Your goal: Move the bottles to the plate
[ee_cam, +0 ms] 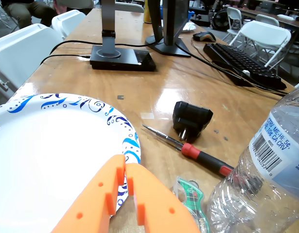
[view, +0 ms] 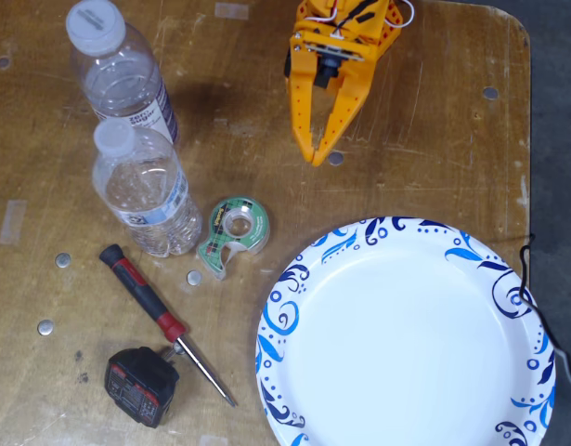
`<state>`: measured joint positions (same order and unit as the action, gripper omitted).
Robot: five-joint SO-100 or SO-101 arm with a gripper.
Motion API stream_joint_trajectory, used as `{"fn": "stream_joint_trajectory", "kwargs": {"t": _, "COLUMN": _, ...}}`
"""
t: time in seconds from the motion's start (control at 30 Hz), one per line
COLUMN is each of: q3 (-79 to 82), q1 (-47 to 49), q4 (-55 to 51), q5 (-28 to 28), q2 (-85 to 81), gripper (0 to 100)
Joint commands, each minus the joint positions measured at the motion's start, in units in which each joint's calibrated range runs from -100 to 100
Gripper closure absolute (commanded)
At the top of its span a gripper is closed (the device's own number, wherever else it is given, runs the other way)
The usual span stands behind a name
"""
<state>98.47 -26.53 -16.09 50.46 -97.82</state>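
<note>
Two clear bottles with white caps stand at the upper left of the fixed view: one with a purple-white label (view: 127, 88), and below it one with a blue-white label (view: 146, 190). The wrist view shows only the blue-labelled bottle (ee_cam: 266, 179), at the right edge. The white plate with blue swirls (view: 294, 307) lies empty at the lower right of the fixed view. In the wrist view the plate (ee_cam: 42, 141) is at the left. My orange gripper (view: 317, 156) hovers above the plate's upper rim, right of the bottles and apart from them. The gripper (ee_cam: 125, 166) is shut on nothing.
A green tape dispenser (view: 231, 232) lies between the bottles and the plate. A red-and-black screwdriver (view: 164, 321) and a black plug adapter (view: 141, 386) lie below the bottles. Farther along the table in the wrist view are a monitor base (ee_cam: 121, 57) and a keyboard (ee_cam: 241, 60).
</note>
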Motion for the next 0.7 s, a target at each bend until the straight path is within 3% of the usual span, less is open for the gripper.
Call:
{"fn": "stream_joint_trajectory", "kwargs": {"t": 0.0, "q3": 0.54, "q1": 4.8, "q4": -2.19, "q5": -1.0, "q2": -0.83, "gripper": 99}}
{"fn": "stream_joint_trajectory", "kwargs": {"t": 0.2, "q3": 0.54, "q1": 4.05, "q4": -5.24, "q5": -0.9, "q2": -0.83, "gripper": 99}}
{"fn": "stream_joint_trajectory", "kwargs": {"t": 0.33, "q3": 0.54, "q1": 4.69, "q4": -4.54, "q5": 3.01, "q2": -0.92, "gripper": 99}}
{"fn": "stream_joint_trajectory", "kwargs": {"t": 0.67, "q3": 0.0, "q1": 4.05, "q4": -3.5, "q5": 2.13, "q2": -0.92, "gripper": 99}}
